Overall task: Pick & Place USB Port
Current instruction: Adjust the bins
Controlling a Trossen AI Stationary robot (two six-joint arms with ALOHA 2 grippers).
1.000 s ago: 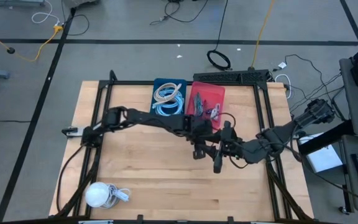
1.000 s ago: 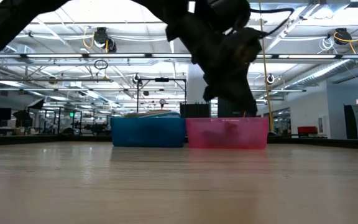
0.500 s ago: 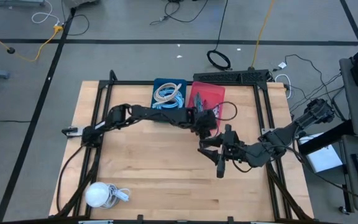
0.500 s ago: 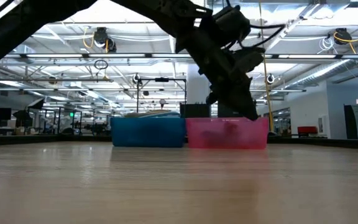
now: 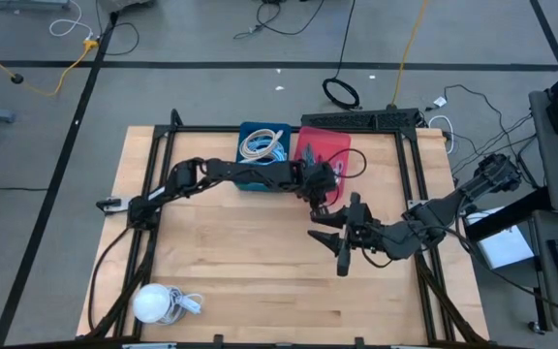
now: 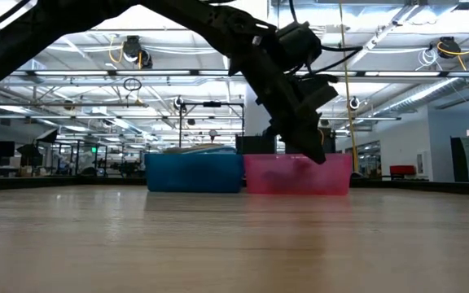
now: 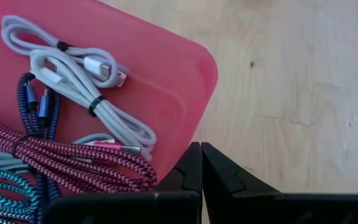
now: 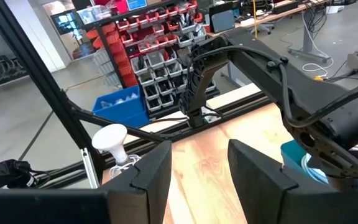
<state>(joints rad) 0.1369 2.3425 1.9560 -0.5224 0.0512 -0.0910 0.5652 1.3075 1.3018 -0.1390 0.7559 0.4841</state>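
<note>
wooden table: your left gripper, pinched empty, is hovering beside the centre-frame red plastic bin of coiled usb cables; open, then reach in.

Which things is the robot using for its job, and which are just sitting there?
For the job:
- red bin
- cables in it
- left end effector, shut, at the red bin's edge
- right end effector, open, empty

Just lying about:
- blue bin of coiled cables
- white bulb
</note>
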